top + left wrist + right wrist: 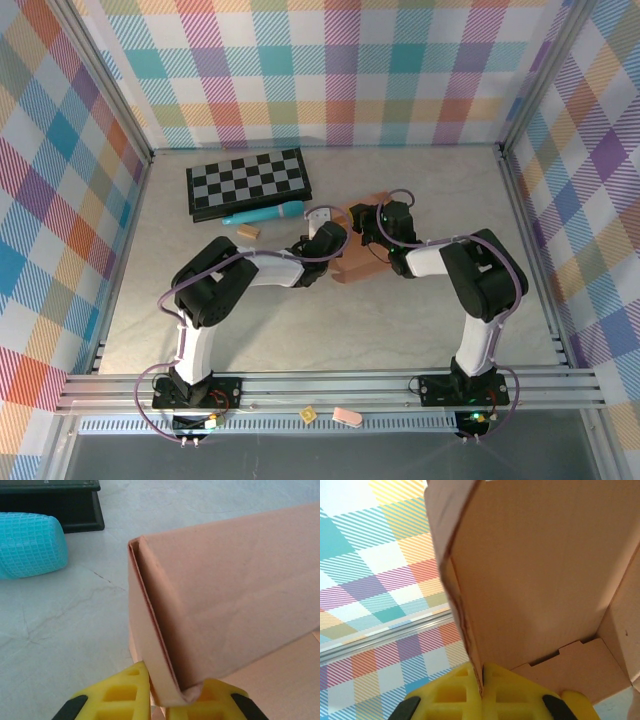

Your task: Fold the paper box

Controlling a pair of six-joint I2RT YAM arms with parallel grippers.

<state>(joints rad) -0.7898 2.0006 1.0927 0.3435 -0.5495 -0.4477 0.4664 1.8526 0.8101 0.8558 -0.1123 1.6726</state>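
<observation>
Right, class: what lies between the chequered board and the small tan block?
A teal cylinder lies between the chequered board and the tan block, as the top external view shows.

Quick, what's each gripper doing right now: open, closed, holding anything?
Left gripper: closed, pinching a folded corner of the paper box.
Right gripper: closed, pinching the edge of a paper box wall.

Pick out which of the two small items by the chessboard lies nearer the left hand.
The teal grid-textured cylinder: its right end reaches toward the left hand, while the small tan block sits farther left.
</observation>
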